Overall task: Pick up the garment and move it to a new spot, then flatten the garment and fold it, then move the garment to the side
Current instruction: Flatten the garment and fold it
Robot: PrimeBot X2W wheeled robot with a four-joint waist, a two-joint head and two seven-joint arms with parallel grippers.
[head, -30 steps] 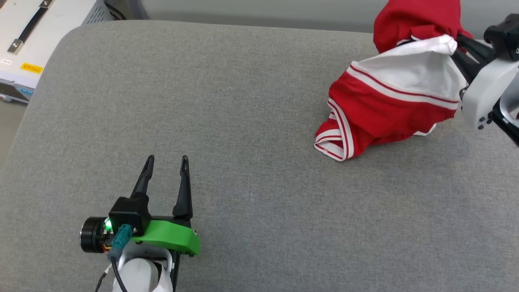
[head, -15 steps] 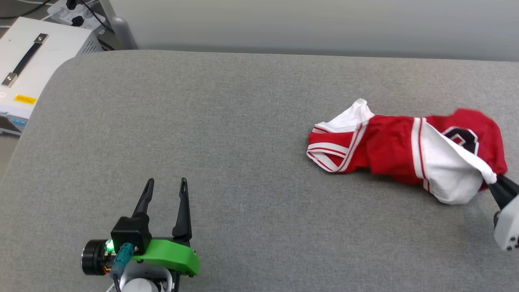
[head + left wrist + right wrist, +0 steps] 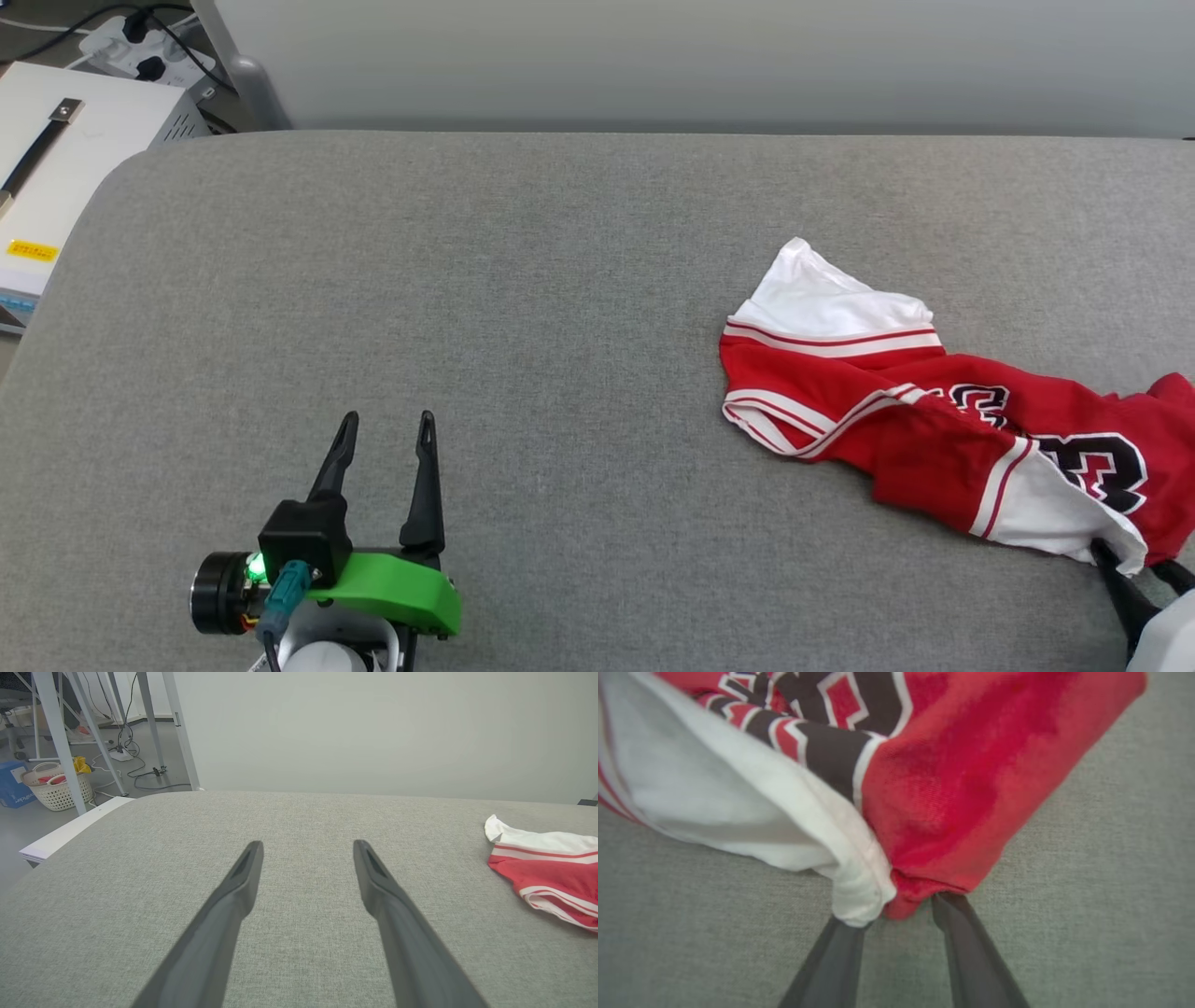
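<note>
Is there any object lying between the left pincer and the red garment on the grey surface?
Nothing visible is in the way. The left pincer is open and points over the bare grey surface. The stretch from it across to the garment on the robot's right holds no object.

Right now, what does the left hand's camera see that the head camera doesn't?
Left wrist view, not head view: a white basket and a blue box on the floor. Head view, not left wrist view: the black numbers on the shirt, and a white case with a handle. Both: the gray table, the open left gripper and the shirt's white sleeve.
</note>
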